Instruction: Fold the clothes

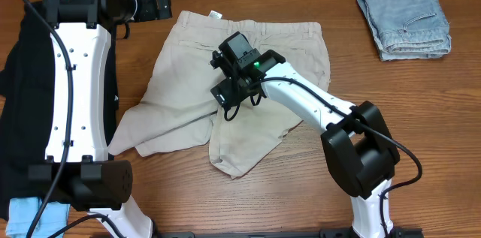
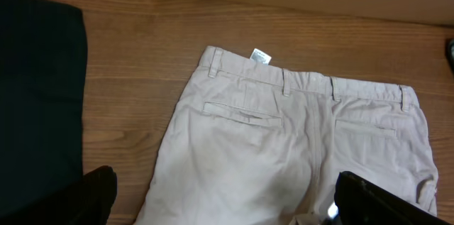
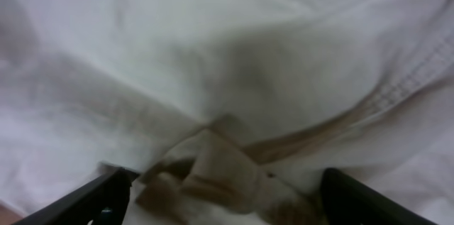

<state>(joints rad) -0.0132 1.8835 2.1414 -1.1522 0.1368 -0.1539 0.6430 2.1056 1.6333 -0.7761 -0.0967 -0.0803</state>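
The beige khaki shorts [image 1: 180, 80] lie spread back side up in the middle of the table, waistband toward the far edge, with a white label [image 1: 216, 15] at the waistband. My right gripper [image 1: 225, 97] is low over the crotch area. In the right wrist view its fingers [image 3: 227, 189] are open on either side of a bunched fold of the shorts [image 3: 213, 55]. My left gripper [image 1: 154, 1] hovers past the waistband's far left corner. In the left wrist view it [image 2: 227, 207] is open and empty above the shorts [image 2: 284, 154] and label [image 2: 260, 56].
A black T-shirt [image 1: 15, 80] lies along the left edge under the left arm and also shows in the left wrist view [image 2: 35, 90]. A folded light-blue denim garment [image 1: 406, 16] sits at the far right. A light-blue cloth [image 1: 22, 212] is at the near left corner.
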